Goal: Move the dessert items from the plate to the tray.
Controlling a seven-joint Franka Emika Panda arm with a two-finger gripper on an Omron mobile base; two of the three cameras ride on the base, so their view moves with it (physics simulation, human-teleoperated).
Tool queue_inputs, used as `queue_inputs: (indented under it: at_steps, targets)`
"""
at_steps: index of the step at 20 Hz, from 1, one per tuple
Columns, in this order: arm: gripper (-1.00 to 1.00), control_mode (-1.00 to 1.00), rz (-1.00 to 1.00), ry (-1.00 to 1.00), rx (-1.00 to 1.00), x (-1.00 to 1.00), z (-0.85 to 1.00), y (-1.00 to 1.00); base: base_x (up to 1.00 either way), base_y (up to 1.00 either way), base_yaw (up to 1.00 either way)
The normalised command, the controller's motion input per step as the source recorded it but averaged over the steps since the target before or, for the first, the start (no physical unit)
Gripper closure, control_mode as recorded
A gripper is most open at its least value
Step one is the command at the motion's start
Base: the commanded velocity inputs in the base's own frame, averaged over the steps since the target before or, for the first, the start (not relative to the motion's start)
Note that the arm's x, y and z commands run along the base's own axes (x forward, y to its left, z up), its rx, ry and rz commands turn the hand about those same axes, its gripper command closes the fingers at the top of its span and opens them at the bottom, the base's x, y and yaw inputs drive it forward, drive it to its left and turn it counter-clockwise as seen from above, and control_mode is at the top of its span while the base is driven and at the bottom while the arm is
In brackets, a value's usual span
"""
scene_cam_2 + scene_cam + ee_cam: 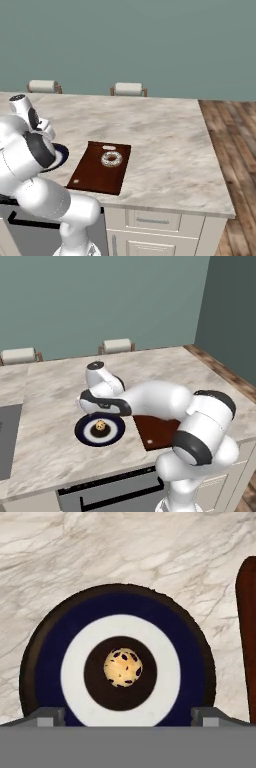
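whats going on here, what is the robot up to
A white robot arm is reaching over a marble counter, its gripper open above the navy plate. A small speckled cookie sits in the plate's centre, not yet grasped. The brown tray lies beside the plate and already holds a ring-shaped doughnut.

A teal wall (150,40) runs behind the desk (165,135), meeting a darker teal wall (232,311) at a corner on the right of the left base view. The desk has a pale veined marble top. Two stool backs (116,346) (19,355) with pale cushions stand just behind it. White drawers (155,220) sit under the top. A wood plank floor (235,145) lies to the right. Light is even.
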Motion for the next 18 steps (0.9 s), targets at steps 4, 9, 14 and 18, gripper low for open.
queue_inputs:
  at_steps: [4,9,14,18]
  targets:
    - [-1.0,-1.0,0.0,0.01,-0.02,0.0,-0.21,0.24,0.0,0.0,0.0]
    - [-1.0,-1.0,0.0,0.0,-0.03,-0.02,-0.06,0.08,0.0,0.0,0.0]
    - [-1.0,-1.0,0.0,0.0,-0.02,0.02,-0.25,-0.09,0.0,0.0,0.0]
    - [-1.0,-1.0,0.0,0.0,-0.03,0.01,-0.36,-0.06,0.0,0.0,0.0]
